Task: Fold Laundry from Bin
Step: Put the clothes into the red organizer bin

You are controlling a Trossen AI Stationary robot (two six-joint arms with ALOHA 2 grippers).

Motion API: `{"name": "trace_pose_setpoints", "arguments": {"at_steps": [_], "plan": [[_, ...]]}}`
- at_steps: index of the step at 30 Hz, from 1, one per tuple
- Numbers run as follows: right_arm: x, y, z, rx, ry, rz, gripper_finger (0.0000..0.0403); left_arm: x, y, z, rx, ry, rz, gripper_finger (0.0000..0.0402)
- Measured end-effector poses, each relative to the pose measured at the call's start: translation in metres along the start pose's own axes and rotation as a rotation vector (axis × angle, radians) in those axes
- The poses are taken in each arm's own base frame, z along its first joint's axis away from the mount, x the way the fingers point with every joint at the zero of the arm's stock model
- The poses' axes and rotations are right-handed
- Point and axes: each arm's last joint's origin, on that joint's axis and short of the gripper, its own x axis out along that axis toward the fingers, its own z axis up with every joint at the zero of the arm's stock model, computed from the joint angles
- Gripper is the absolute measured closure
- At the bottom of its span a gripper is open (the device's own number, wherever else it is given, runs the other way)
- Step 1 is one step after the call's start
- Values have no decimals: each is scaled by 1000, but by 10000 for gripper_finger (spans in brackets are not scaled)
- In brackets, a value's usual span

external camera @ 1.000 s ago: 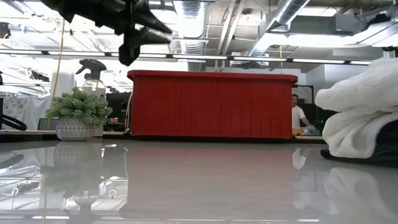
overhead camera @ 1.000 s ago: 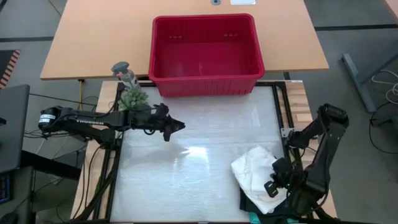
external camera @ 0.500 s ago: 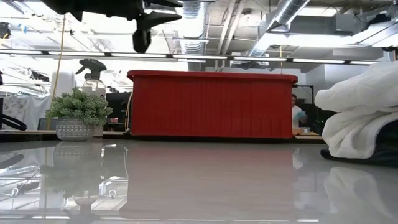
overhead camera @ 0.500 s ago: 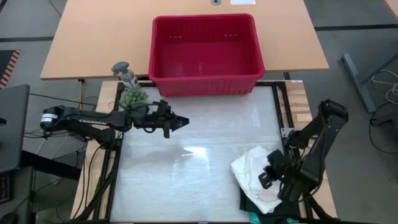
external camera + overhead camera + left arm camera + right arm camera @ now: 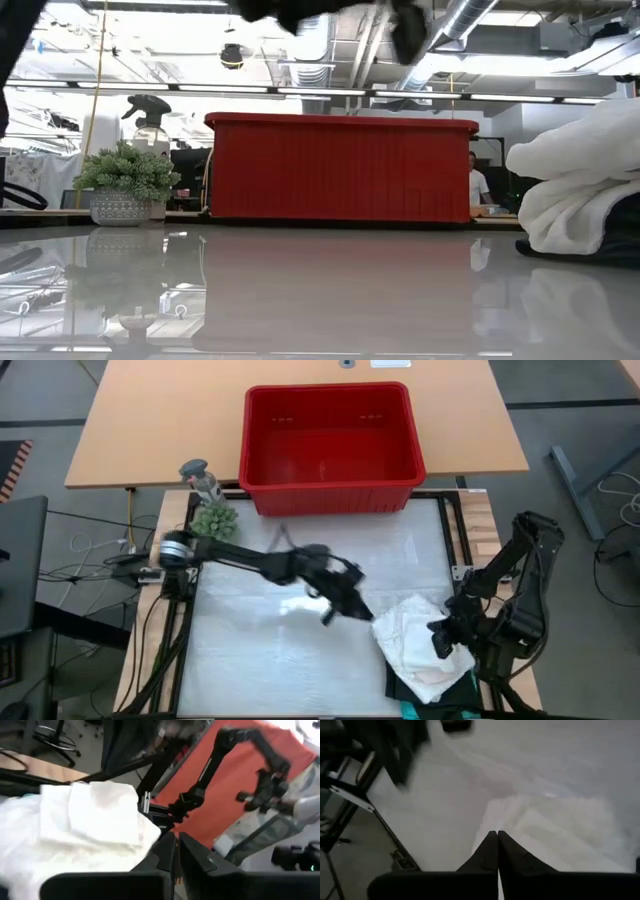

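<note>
The red bin (image 5: 330, 448) stands at the far edge of the white work mat, partly on the wooden desk (image 5: 150, 420), and it looks empty in the high view. The white laundry (image 5: 415, 645) lies in a soft heap well apart from the bin, near the mat's corner on the right arm's side; a darker piece shows under its edge (what it is I cannot tell).

The left gripper (image 5: 335, 605) is stretched out over the middle of the mat, between the bin and the white heap, and it is near the heap but not touching it. Its fingers are together, as the left wrist view shows (image 5: 172, 852), with the folded white cloth just ahead of them. It holds nothing.

The right gripper (image 5: 440, 640) is above the white heap, over the part toward the mat's right edge. In the right wrist view its fingers (image 5: 490, 851) are pressed together over the pale cloth, with nothing seen between them.

A small potted plant (image 5: 213, 518) and a spray bottle (image 5: 200, 478) stand just beside the bin's left corner
</note>
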Motion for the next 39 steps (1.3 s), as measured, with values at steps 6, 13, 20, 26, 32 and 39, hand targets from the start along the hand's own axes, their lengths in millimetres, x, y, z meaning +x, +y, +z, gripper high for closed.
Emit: {"name": "trace_pose_setpoints", "arguments": {"at_steps": [6, 13, 20, 26, 32, 39], "plan": [[-21, 7, 20, -12, -104, 43, 388, 68, 9, 3, 140, 13, -5, 401], [-44, 21, 48, -41, -233, 145, 375, 119, 22, -17, 207, 41, 36, 401], [-65, 35, 72, -145, -350, 219, 388, 136, 26, -28, 269, -30, 167, 401], [-64, 36, 77, -186, -399, 203, 375, 138, 21, -25, 380, -114, 275, 401], [-62, 36, 80, -242, -416, 175, 385, 143, 14, -31, 438, -126, 276, 401], [-60, 38, 82, -229, -423, 165, 376, 167, 36, -55, 444, -123, 267, 401]]}}
